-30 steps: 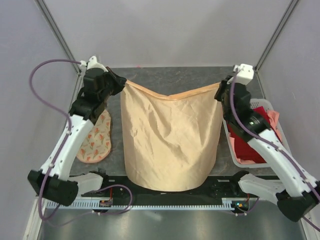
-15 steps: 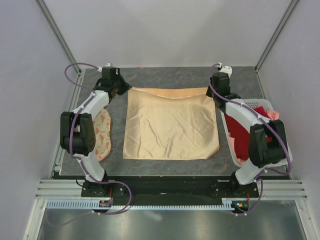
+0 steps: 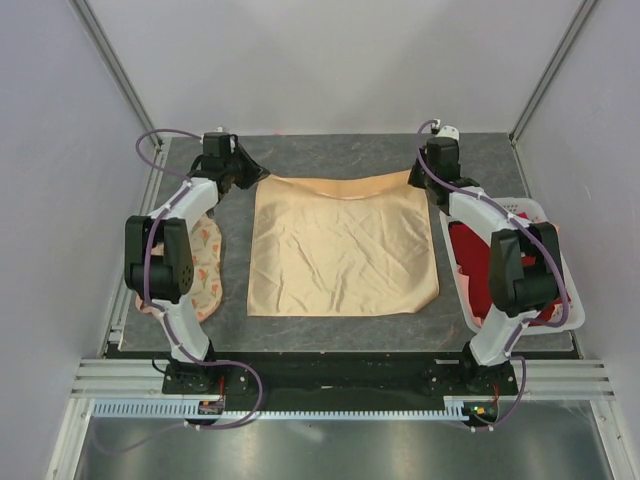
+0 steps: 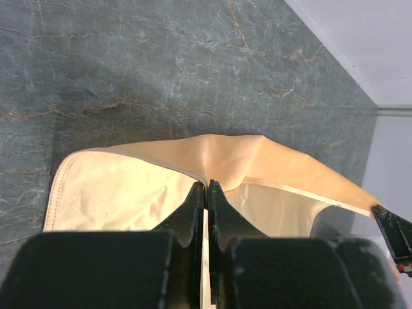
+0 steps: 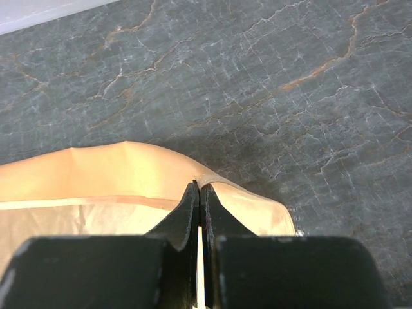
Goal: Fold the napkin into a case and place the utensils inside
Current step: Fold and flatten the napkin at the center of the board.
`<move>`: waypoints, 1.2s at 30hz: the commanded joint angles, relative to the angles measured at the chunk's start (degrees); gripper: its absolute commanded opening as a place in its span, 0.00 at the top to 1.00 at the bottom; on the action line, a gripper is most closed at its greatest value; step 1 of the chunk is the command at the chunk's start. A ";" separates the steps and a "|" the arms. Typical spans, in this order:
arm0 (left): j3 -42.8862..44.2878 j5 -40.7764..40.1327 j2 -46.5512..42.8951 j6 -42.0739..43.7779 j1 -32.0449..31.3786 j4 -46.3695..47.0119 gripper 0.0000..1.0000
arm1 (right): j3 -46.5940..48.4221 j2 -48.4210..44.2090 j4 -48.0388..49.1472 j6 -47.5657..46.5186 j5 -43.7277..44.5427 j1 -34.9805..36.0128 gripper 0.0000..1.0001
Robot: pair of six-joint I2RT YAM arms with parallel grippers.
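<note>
Two grippers pinch the napkin (image 3: pixel 342 245) at its far corners. We see the left gripper (image 4: pixel 206 188) with its jaws pressed together on the napkin's far-left corner, where the cloth puckers up into a small tent at the tips. The right gripper (image 5: pixel 198 188) is clamped the same way on the far-right corner. The napkin lies spread nearly square on the dark marbled table (image 3: pixel 340 150), lightly creased, its far hem raised a little between the two pinches. Left of the napkin we find a cream printed cloth (image 3: pixel 205 270), partly under the left arm. Right of the napkin stands a white lattice basket (image 3: pixel 523 210) holding a dark red cloth (image 3: pixel 478 262).
</note>
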 commanded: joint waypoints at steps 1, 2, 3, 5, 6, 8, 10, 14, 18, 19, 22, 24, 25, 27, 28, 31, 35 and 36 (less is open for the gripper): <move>2.21 4.47 -9.79 -3.06 0.70 1.65 0.98 | 2.08 -9.19 -0.40 0.10 -2.96 -0.10 1.00; 2.30 4.74 -11.55 -3.06 0.70 1.56 0.98 | 2.17 -11.12 -0.32 -0.60 -3.05 -0.10 1.00; 2.65 4.91 -13.74 -3.06 0.70 1.30 0.98 | 2.17 -15.14 -3.19 -0.95 -3.05 -0.10 1.00; 2.83 5.00 -20.25 -2.80 0.79 1.30 0.98 | 1.82 -19.55 -4.62 -1.31 -2.96 -0.10 1.00; 3.00 5.09 -22.36 -2.71 0.79 1.29 0.98 | 1.65 -24.10 -5.84 -1.66 -3.05 -0.02 1.00; 3.09 5.09 -28.95 -2.18 0.71 1.56 0.98 | 1.29 -28.87 -6.90 -1.92 -3.05 -0.10 1.00; 3.35 5.09 -35.26 -1.57 0.70 1.65 0.98 | 1.64 -35.64 -8.66 -2.36 -3.22 -0.10 1.00; 5.02 5.18 -45.28 0.10 0.70 2.00 0.98 | 4.18 -45.84 -11.65 -3.94 -3.31 -0.10 1.00; 7.30 5.53 -52.95 1.42 0.70 1.91 0.98 | 6.82 -55.49 -12.97 -4.21 -4.45 -0.19 1.00; 7.74 5.79 -54.45 1.51 0.70 1.82 0.98 | 7.35 -56.74 -13.06 -4.12 -4.89 -0.11 1.00; 9.76 6.50 -58.41 1.51 0.70 1.82 0.98 | 9.46 -61.05 -13.06 -3.95 -5.94 -0.10 1.00; 12.05 7.46 -60.07 1.34 0.62 1.65 0.98 | 11.04 -63.33 -12.97 -3.77 -6.56 -0.10 1.00; 12.75 7.73 -60.35 1.34 0.62 1.56 0.98 | 11.48 -63.87 -12.97 -3.77 -6.82 -0.10 1.00; 14.60 8.08 -60.96 1.34 0.62 1.21 0.98 | 12.19 -65.27 -12.53 -3.86 -7.17 -0.10 1.00; 14.95 7.99 -61.40 1.25 0.62 1.21 0.98 | 12.36 -65.45 -12.45 -3.77 -7.26 -0.02 1.00; 14.34 6.77 -61.67 1.34 0.62 1.12 0.98 | 12.10 -65.54 -12.36 -4.21 -6.22 -0.10 1.00; 9.53 5.10 -60.18 0.63 0.62 1.64 0.98 | 8.60 -64.32 -11.92 -4.47 -3.58 -0.10 1.00; 8.46 5.01 -59.56 0.55 0.62 1.99 0.98 | 7.63 -63.36 -11.22 -4.30 -3.14 -0.10 1.00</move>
